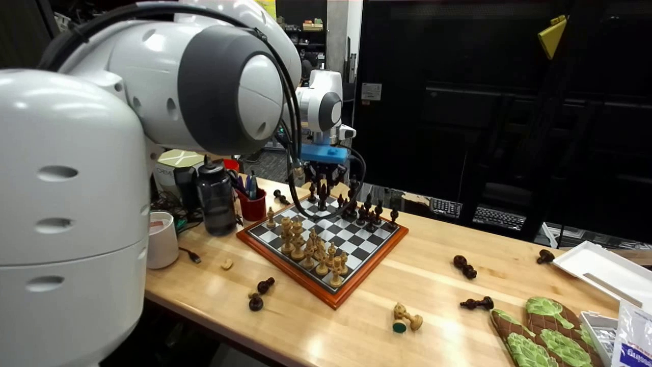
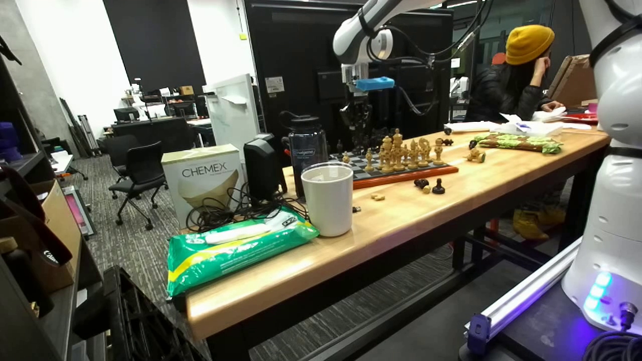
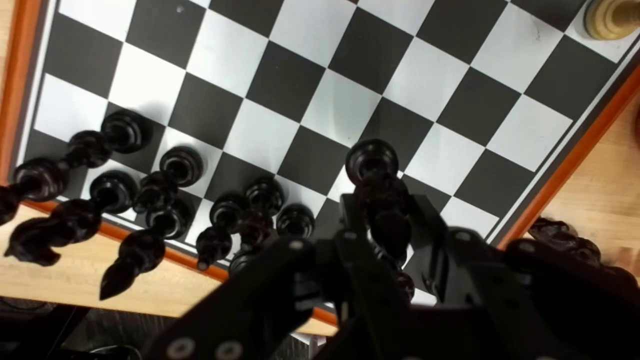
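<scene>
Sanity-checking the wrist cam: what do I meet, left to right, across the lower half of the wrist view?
Black knight → pointed black piece → gripper, with a chess piece between its jaws → dark piece lying off the chessboard. Crowded, overlapping ones left out.

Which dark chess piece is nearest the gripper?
The pointed-top piece between the jaws of the gripper; the other dark pieces are all farther away.

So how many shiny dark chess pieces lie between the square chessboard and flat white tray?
3: one beside the tray, another beside the quilted brown mitt, the third nearest the chessboard.
</scene>
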Controlling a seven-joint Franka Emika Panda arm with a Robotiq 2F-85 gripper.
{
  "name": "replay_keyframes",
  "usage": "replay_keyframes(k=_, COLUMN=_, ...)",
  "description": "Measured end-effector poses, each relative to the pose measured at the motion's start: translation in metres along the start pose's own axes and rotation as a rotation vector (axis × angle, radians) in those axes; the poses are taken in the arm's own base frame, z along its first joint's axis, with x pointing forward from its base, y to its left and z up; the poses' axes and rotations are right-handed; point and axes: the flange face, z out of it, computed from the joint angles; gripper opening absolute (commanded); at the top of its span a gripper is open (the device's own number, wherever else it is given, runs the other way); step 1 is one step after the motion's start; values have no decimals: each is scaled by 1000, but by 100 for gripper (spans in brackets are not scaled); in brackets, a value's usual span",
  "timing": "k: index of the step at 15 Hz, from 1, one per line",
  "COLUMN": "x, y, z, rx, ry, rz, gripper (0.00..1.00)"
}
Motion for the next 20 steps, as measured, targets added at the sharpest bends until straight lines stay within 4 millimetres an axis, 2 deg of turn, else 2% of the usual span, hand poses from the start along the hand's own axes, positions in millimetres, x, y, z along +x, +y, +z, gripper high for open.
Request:
replay_keyframes(k=8, x=26, y=-6, z=5, rx=24, ry=-17, rz=-44, gripper=7)
replay_keyframes(k=20, x=62, y=-1, z=7, rx=30, ry=-24, rz=-78, gripper=7)
